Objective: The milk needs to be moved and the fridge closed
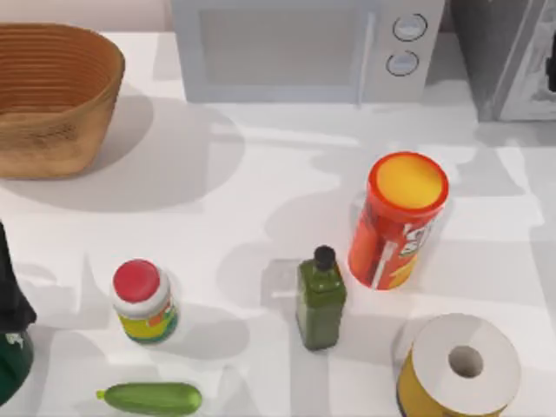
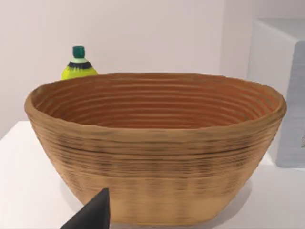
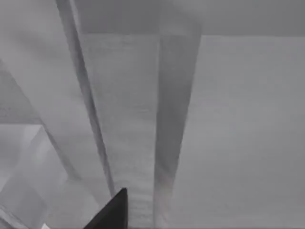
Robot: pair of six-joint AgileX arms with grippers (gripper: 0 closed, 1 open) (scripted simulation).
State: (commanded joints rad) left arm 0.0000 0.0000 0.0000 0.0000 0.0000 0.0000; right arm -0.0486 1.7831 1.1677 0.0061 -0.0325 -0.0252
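The milk is out of view. The fridge [image 1: 504,52] is the grey metallic box at the table's far right corner. I cannot tell whether its door stands open or closed. A dark sliver of my right arm [image 1: 551,74] shows at the fridge's right side. In the right wrist view my right gripper [image 3: 113,212] is close against the fridge's grey panels and frame [image 3: 138,119]. My left arm [image 1: 10,334] is parked at the table's left edge near the front. My left gripper [image 2: 95,214] faces the wicker basket [image 2: 152,143].
A wicker basket [image 1: 52,95] stands at the back left and a light grey microwave [image 1: 304,48] at the back middle. A red chip can [image 1: 398,221], green bottle [image 1: 321,300], red-lidded jar [image 1: 143,301], cucumber [image 1: 152,398] and white roll [image 1: 460,365] fill the front.
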